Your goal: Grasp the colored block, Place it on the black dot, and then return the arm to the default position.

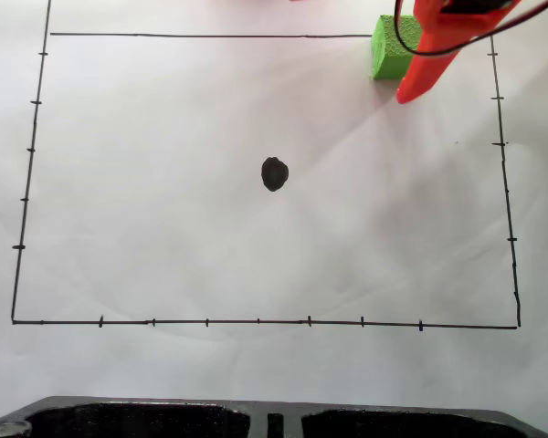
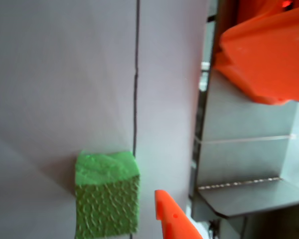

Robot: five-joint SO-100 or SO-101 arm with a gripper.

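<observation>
Green foam cube [image 1: 390, 47] is seen at the top right corner of the drawn border, just beside the orange gripper [image 1: 409, 93]; black dot [image 1: 274, 173] lies well apart at mid-sheet. In the wrist view one finger [image 2: 172, 216] sits right of the cube [image 2: 107, 196]. Nothing is held; jaw opening cannot be told. Risk: cube could be nudged away if the descent is misaligned.

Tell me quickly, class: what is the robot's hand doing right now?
Hand: open, holding nothing; one orange finger sits just beside the green block, not clamped on it.
</observation>
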